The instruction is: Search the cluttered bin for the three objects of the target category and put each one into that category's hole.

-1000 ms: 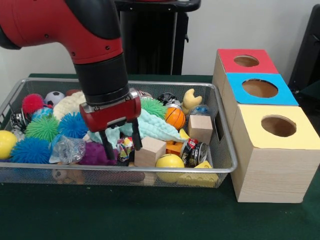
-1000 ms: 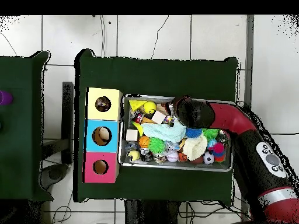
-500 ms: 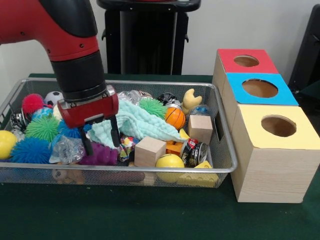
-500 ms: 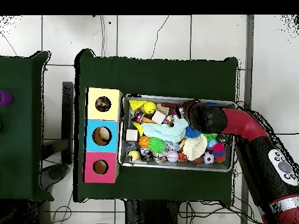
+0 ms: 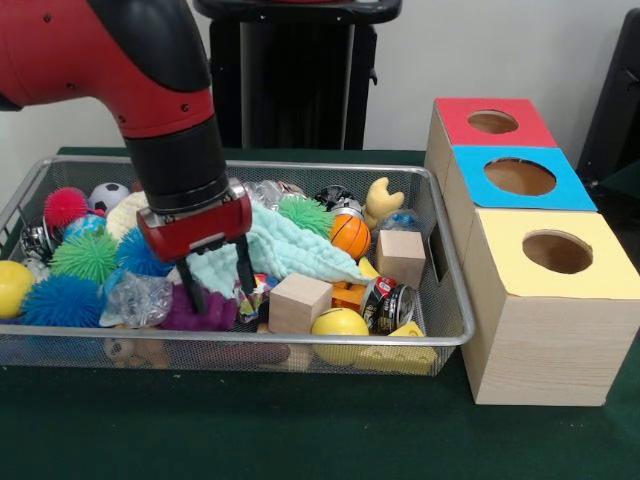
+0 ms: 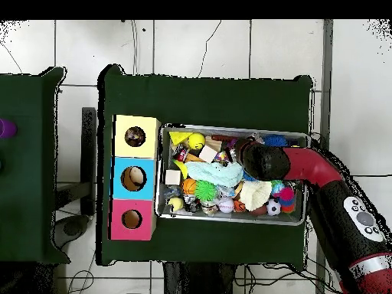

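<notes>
My gripper [image 5: 220, 287] hangs open low inside the wire bin [image 5: 455, 335], left of centre. Its fingers [image 5: 246, 274] straddle the edge of a mint cloth [image 5: 290, 250], just above a purple spiky toy [image 5: 195, 315]; nothing is held. Right of it lie two wooden cubes [image 5: 299, 302] [image 5: 400, 256], a yellow ball [image 5: 339, 327], a small basketball [image 5: 350, 236] and a tin can [image 5: 388, 305]. Three boxes with round holes stand right of the bin: red [image 5: 493, 121], blue [image 5: 519, 176], yellow [image 5: 557, 252]. In the overhead view the arm [image 6: 264, 161] covers the gripper.
Blue, green and pink spiky balls [image 5: 85, 255] crowd the bin's left end, with a soccer ball [image 5: 108, 194], a yellow ball [image 5: 12, 285] and crinkled plastic [image 5: 135, 298]. A yellow plush [image 5: 381, 199] lies at the back. Overhead, the boxes [image 6: 132, 178] stand left of the bin [image 6: 230, 220].
The gripper swung left across the bin from beside the wooden cube, then came back a little to the right. It has stayed open and low, and nothing was picked up.
</notes>
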Tool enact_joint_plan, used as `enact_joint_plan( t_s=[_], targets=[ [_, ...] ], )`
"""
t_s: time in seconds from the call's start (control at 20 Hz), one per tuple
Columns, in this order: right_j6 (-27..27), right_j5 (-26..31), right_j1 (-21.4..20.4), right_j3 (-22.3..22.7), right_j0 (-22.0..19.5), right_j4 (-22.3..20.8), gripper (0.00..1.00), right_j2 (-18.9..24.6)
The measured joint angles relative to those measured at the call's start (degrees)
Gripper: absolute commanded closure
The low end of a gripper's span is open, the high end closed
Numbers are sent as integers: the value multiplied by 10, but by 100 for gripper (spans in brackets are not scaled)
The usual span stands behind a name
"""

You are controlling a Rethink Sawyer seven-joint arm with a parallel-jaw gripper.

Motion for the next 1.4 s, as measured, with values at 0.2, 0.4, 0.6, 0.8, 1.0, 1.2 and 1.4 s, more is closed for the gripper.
enact_joint_plan(
  t_s=[0.2, 0.4, 0.6, 0.8, 1.0, 1.2, 1.4],
  targets=[
    [0, 0, 6, 16, 0, -11, 0, 2],
    [0, 0, 10, 31, -3, -16, 0, 8],
    [0, 0, 17, 33, -13, -16, 0, 19],
    [0, 0, 30, 33, -28, -17, 0, 28],
    [0, 0, 42, 33, -39, -16, 0, 37],
    [0, 0, 50, 33, -47, -17, 0, 44],
    [0, 0, 53, 32, -50, -21, 0, 49]
  ],
)
